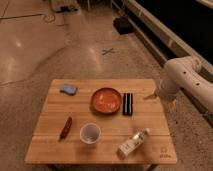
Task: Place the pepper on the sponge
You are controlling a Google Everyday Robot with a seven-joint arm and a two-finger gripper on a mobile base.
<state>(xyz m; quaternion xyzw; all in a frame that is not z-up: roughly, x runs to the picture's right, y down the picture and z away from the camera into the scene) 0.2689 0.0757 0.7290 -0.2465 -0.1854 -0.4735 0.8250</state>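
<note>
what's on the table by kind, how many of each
pepper: 1
sponge: 1
bowl: 1
black block: 1
cup: 1
bottle: 1
total: 6
gripper: open, at the right edge of the table, not counted

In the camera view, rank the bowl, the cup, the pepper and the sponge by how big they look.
1. bowl
2. cup
3. pepper and sponge: about alike, and the sponge sits farther back, so unranked.
The hand is open at the table's right edge.
</note>
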